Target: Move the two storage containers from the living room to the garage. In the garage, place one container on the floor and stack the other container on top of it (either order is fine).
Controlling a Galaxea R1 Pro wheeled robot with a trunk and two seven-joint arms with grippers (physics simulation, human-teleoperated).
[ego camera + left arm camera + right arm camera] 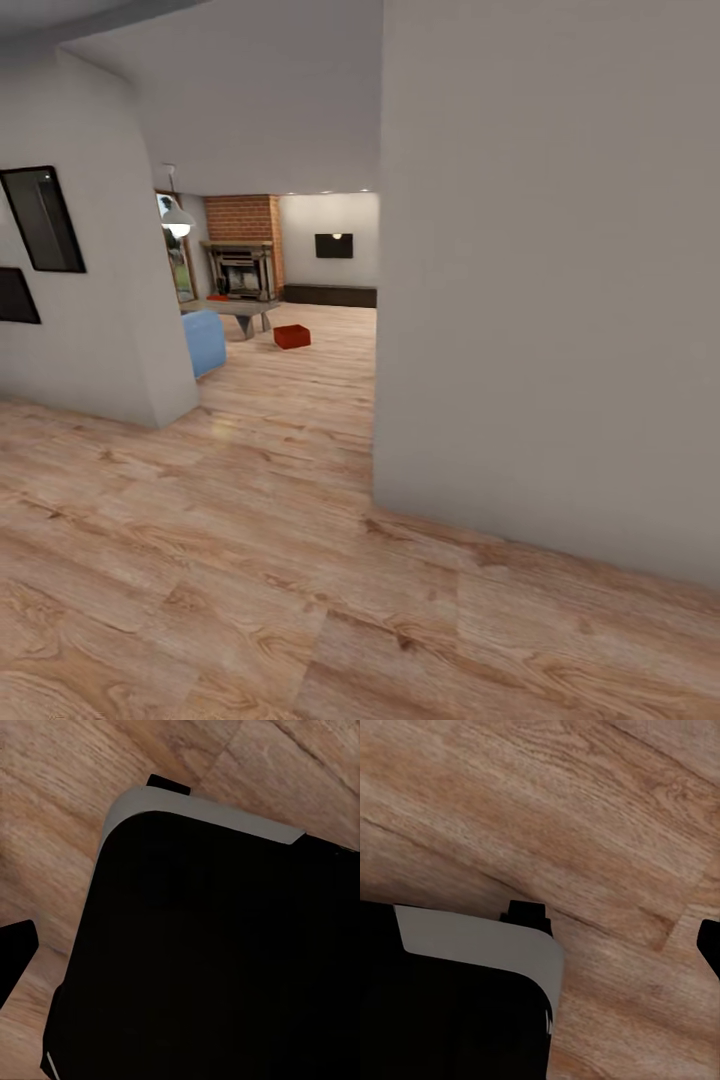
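Looking down a wood-plank hallway, the head view finds one storage container (292, 336) on the far living room floor (330, 340), well ahead of the robot near the grey low table (238, 310) and brick fireplace (243, 245); a small red shape (218, 297) on that table is too distant to identify. A pale wall (550, 280) hides the room's right part. Each wrist view shows planks and a dark, grey-edged robot body (217, 960), with a dark finger tip (15, 952) at the edge, so neither claw's opening can be told.

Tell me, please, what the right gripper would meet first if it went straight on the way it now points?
Most likely the wood-plank floor, which lies ahead of the right wrist camera beyond the robot's dark body; depth is unclear.
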